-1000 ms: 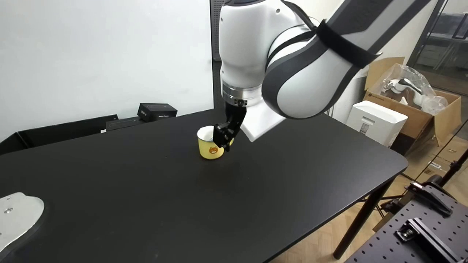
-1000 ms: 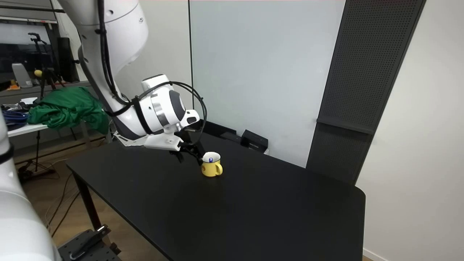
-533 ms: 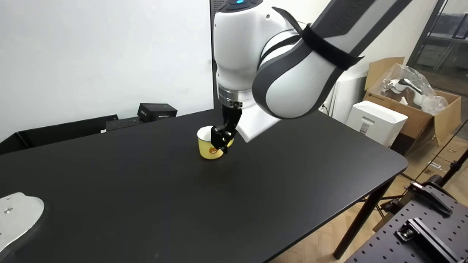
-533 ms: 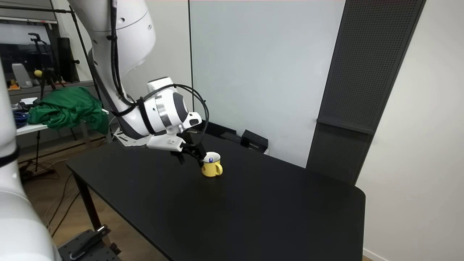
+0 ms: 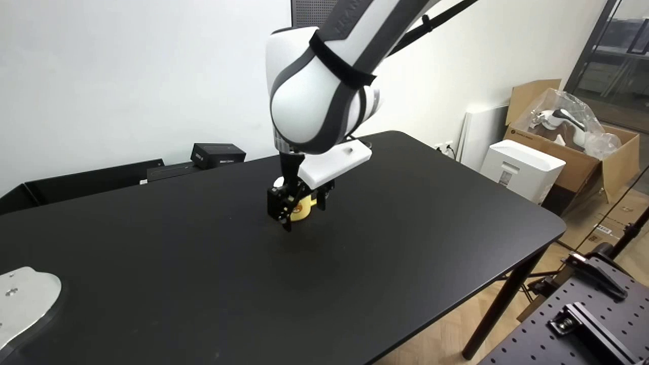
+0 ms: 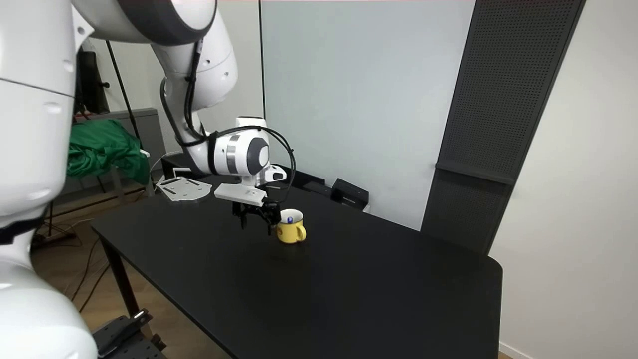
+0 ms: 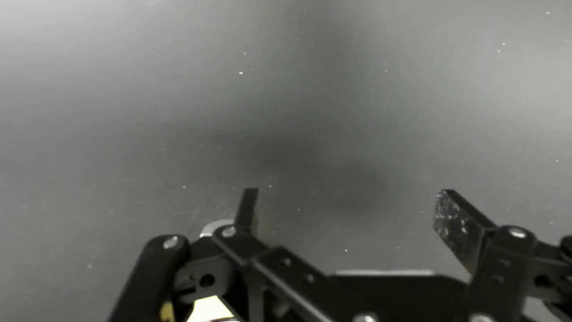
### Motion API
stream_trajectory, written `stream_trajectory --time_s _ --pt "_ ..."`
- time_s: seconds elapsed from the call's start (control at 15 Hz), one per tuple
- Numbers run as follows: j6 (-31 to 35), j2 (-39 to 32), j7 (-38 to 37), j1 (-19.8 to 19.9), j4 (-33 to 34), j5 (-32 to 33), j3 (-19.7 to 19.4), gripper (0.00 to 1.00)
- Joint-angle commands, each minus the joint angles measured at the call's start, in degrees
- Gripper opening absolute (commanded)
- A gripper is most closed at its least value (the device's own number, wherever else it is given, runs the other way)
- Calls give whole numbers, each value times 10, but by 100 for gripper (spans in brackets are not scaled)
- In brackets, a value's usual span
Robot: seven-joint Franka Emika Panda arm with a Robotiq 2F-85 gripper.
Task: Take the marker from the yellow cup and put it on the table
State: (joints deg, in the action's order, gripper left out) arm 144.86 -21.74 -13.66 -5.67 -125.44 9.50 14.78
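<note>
The yellow cup point(image 6: 291, 233) stands upright on the black table point(image 6: 379, 299), handle to the right. The marker point(image 6: 290, 220) shows as a small blue end inside the cup; the rest is hidden by the wall. In an exterior view the cup point(image 5: 301, 209) is partly covered by my gripper point(image 5: 304, 217), and the marker is hidden. In an exterior view my gripper point(image 6: 256, 229) hangs just left of the cup, above the table. In the wrist view the gripper point(image 7: 347, 192) is open with nothing between its fingers. A yellow bit of cup point(image 7: 209, 308) shows at the bottom left.
Black boxes point(image 5: 218, 154) and a black tray point(image 5: 96, 175) lie along the table's back edge by the wall. A light metal plate point(image 5: 25, 299) lies at the table's left; it also shows in an exterior view point(image 6: 184, 188).
My gripper has swung from a tilted pose beside the cup to pointing more steeply down. It has moved slightly away from the cup and lower. The cup and marker have not moved.
</note>
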Motion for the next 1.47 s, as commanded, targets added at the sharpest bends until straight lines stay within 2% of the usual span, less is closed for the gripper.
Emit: stream_trajectory --time_s 0.0,0.13,0.2,0.33,0.47,0.93,1.4 --pt "-55 -28 47 -31 74 -34 -29 100" --pt "-68 -23 -46 -82 91 21 -82 100" --pt "-37 -21 22 -55 62 -21 -56 100" --pt "-51 -21 -10 -76 77 1 -79 100" --pt "-53 -21 -18 -83 79 3 -84 100" --pt "-53 -21 -20 -84 79 3 -86 100" --pt "-1 -5 -2 -73 79 8 -107 100"
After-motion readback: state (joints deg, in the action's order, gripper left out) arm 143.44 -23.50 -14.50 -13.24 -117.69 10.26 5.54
